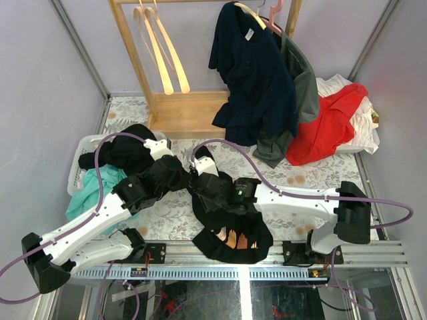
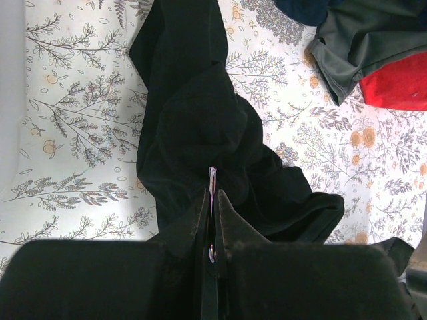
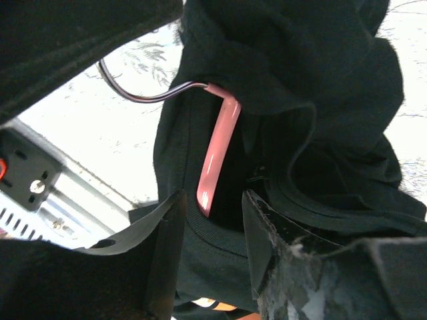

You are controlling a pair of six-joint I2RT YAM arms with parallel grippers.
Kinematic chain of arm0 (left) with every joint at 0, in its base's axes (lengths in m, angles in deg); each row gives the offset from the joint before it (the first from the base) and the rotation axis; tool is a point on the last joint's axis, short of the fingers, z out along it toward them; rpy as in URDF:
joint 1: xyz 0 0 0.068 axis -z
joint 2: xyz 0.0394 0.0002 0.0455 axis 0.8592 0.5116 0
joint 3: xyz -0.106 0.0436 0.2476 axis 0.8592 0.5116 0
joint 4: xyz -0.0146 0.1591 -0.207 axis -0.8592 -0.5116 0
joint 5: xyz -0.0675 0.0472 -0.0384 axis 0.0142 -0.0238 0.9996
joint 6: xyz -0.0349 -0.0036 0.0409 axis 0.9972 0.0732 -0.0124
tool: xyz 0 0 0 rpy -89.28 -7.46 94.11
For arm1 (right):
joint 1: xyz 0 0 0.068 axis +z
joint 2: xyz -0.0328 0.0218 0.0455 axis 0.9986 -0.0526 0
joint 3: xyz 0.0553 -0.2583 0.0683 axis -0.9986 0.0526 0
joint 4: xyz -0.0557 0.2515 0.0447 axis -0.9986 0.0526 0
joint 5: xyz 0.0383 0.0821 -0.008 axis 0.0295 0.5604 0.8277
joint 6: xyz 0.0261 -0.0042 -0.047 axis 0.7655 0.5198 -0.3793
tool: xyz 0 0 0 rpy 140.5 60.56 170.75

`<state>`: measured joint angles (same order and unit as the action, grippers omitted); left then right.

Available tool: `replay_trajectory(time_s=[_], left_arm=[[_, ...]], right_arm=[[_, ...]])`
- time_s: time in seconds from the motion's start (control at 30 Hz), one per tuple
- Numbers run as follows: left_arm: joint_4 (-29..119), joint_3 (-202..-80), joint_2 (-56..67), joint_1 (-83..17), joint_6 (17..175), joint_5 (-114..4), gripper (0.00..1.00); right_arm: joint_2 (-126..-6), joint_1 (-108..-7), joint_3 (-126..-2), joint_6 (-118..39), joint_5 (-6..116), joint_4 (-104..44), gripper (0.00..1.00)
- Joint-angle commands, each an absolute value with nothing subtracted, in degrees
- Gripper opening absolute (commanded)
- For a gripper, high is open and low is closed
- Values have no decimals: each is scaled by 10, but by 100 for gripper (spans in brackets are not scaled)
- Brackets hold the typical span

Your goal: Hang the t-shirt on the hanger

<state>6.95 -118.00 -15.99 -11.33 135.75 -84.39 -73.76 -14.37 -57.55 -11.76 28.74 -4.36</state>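
The black t-shirt (image 1: 223, 213) lies bunched at the table's front middle, its tan print (image 1: 235, 239) hanging over the front edge. The pink hanger (image 3: 220, 143) sits inside it, with the neck coming up through the collar (image 3: 220, 233) and the metal hook (image 3: 153, 95) curving off to the left. My left gripper (image 1: 185, 175) (image 2: 213, 193) is shut on a thin shiny piece that looks like the hook (image 2: 212, 179), above the shirt (image 2: 193, 113). My right gripper (image 1: 200, 180) (image 3: 210, 200) is open, its jaws either side of the collar and the near end of the hanger's pink arm.
A wooden rack (image 1: 133, 60) at the back holds cream hangers (image 1: 160, 57), a navy t-shirt (image 1: 257, 73) and a grey garment (image 1: 303, 87). A red garment (image 1: 327, 127) lies back right. A white basket (image 1: 77, 167) with black and teal clothes stands left. A metal rail (image 1: 233, 257) runs along the front.
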Motion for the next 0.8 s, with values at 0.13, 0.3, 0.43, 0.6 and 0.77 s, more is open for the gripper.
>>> replay_trajectory(time_s=[0.13, 0.3, 0.43, 0.6, 0.77], left_arm=[[86, -1207, -173, -112, 1354, -841, 0], [87, -1209, -172, -112, 1355, -837, 0], [87, -1209, -173, -112, 1354, -838, 0], [86, -1211, -173, -112, 1353, -840, 0], [84, -1216, -172, -112, 1351, -838, 0]], right_arm=[[-771, -124, -615, -117, 155, -54, 39], [-781, -120, -617, -117, 150, -65, 38], [-780, -114, -618, -121, 147, -76, 39], [-784, -108, -611, -115, 132, -82, 41], [-793, -98, -596, -103, 107, -90, 41]])
